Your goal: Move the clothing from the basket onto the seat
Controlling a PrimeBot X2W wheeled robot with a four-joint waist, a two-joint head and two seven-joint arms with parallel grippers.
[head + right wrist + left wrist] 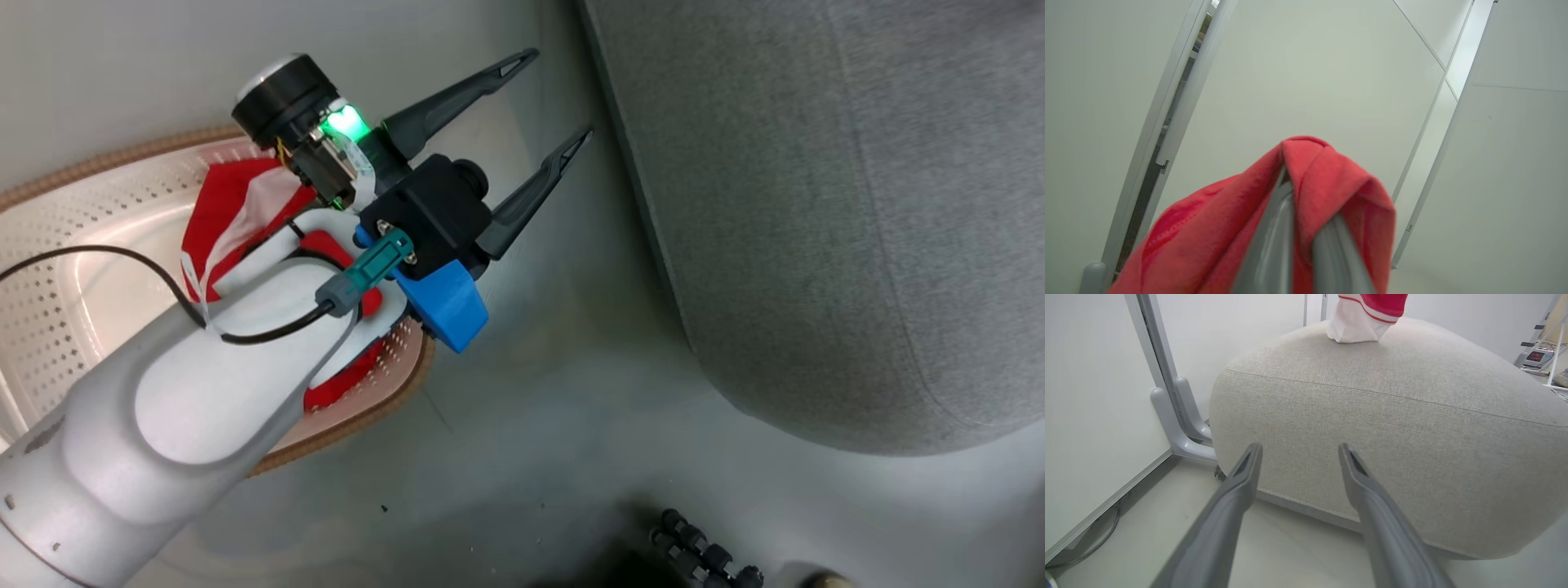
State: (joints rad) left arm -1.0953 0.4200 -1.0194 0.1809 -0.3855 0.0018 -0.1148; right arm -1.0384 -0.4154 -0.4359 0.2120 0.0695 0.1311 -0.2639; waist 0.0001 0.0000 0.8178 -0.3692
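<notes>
Sofa fills the head view's right, basket at left with a red garment inside. Left gripper points toward upper right, fingers spread, empty. Right gripper clamps red cloth.

left arm's two-fingered dark gripper: fingers spread, empty, above pale floor | cream perforated plastic basket with brown woven-look rim: holds bright red white-striped fabric garment, partly behind the pale forearm | large grey upholstered sofa: right, apart from basket
</notes>
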